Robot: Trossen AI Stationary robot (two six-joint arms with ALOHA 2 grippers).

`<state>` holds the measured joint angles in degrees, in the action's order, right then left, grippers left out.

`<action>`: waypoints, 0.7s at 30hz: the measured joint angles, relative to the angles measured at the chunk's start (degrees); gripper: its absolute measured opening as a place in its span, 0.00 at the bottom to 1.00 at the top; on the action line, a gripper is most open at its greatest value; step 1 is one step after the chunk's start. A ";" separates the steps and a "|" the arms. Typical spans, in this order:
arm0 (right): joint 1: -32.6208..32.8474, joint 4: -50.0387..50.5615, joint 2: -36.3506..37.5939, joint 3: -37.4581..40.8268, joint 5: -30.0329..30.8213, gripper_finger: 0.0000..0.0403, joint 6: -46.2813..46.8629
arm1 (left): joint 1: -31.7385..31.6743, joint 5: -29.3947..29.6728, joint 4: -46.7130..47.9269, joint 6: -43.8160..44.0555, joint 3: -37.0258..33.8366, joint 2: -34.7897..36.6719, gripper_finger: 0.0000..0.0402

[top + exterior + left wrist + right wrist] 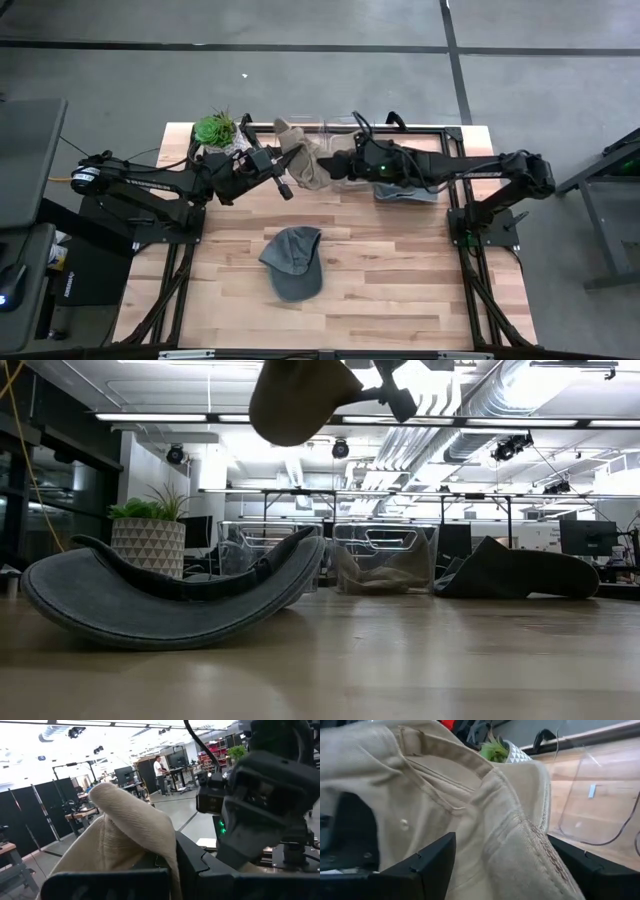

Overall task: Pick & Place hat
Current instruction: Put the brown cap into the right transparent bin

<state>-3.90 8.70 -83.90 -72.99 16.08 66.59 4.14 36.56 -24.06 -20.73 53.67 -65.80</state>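
Left gripper (pixel 285 188) is clamped shut on a beige twill cotton hat (pixel 300 160), held aloft near the table's twelve o'clock edge. Right gripper (pixel 335 166), fingers spread wide, straddles the hat's stitched fabric from three o'clock. A grey curved-brim cap (pixel 294 262) lies toward six o'clock on the pale plank table (pixel 400 280).

Grey concrete floor (pixel 320 80) crossed by dark seam lines. Light wood-plank tabletop (pixel 400 290). Beyond its far edge: open workshop hall, long ceiling strip lights (pixel 160 417), exposed ducts (pixel 520 400), monitors on desks (pixel 588 538). A person (pixel 159 770) stands far off.
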 joint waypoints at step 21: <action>-2.97 -1.07 -0.36 0.00 -8.86 0.03 -14.36 | 0.00 0.07 0.11 4.56 0.00 0.00 0.00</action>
<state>-6.87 7.63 -84.27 -72.99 7.22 52.23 4.14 36.62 -23.95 -16.17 53.67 -65.80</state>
